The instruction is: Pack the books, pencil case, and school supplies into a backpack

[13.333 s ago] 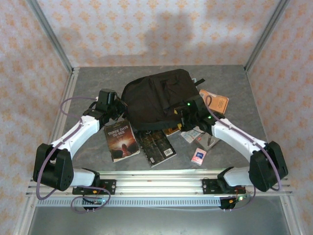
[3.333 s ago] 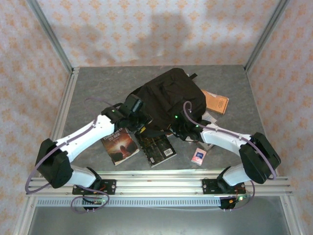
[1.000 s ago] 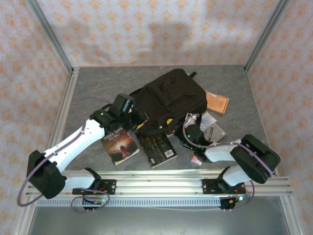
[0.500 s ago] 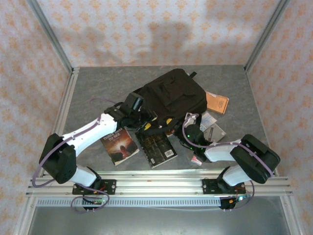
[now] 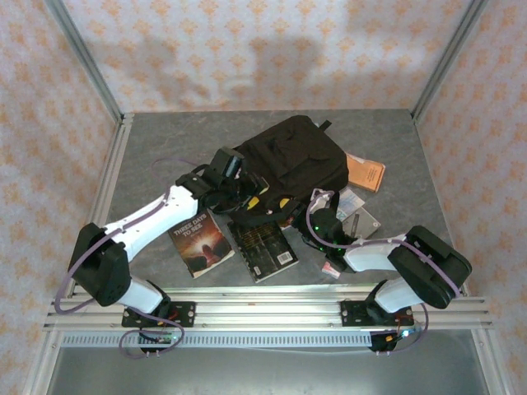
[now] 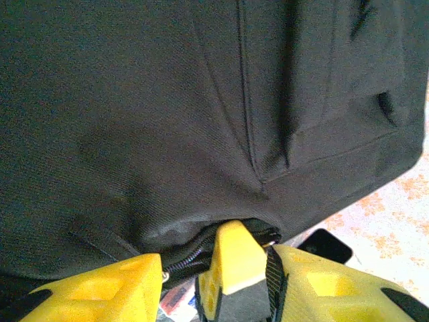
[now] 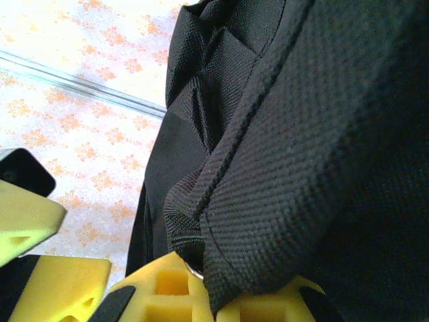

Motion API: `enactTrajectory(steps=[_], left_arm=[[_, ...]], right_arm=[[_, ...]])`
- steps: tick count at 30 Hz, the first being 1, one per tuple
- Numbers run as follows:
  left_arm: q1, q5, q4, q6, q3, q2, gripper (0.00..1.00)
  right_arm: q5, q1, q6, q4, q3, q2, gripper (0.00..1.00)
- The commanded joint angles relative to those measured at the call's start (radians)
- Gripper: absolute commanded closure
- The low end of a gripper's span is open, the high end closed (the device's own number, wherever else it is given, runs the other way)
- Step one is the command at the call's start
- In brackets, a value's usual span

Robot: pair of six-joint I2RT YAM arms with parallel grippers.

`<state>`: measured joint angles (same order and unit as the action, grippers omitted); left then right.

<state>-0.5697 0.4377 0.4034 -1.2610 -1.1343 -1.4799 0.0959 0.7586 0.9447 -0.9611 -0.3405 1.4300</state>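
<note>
Black backpack (image 5: 288, 160) mid-table (image 5: 156, 148), two books (image 5: 202, 240) flat at its 7 o'clock; right end effector (image 5: 286, 206) clenched on backpack fabric at the 6 o'clock edge, left end effector (image 5: 251, 200) just beside it, jaws parted, released under the zip edge.

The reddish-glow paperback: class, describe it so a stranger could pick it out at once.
Start at the big black backpack mid-table. Toward the arms, two paperbacks lie side by side. The left paperback shows a reddish glow and white title; the right paperback is black-grey.
</note>
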Motion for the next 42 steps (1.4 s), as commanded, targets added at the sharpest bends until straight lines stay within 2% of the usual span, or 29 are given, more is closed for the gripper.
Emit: enactTrajectory(steps=[1,21,33,37,42], left_arm=[[-0.002,-0.008,0.014,-0.012,0.024,-0.02,0.54],[0.006,-0.002,-0.017,-0.022,0.131,-0.027,0.52],[-0.048,0.003,-0.06,-0.064,0.108,-0.094,0.53],[-0.05,-0.01,-0.063,-0.07,0.113,-0.1,0.57],[-0.05,-0.019,-0.074,-0.074,0.085,-0.118,0.7]], right_arm=[[-0.045,0.005,-0.021,-0.032,-0.037,-0.022,1.0],[-0.034,0.007,-0.014,0.027,-0.068,-0.014,1.0],[-0.039,0.008,0.0,0.041,-0.083,-0.006,1.0],[-0.036,0.012,0.003,0.041,-0.086,-0.003,1.0],[-0.035,0.019,0.003,0.038,-0.088,0.008,1.0]])
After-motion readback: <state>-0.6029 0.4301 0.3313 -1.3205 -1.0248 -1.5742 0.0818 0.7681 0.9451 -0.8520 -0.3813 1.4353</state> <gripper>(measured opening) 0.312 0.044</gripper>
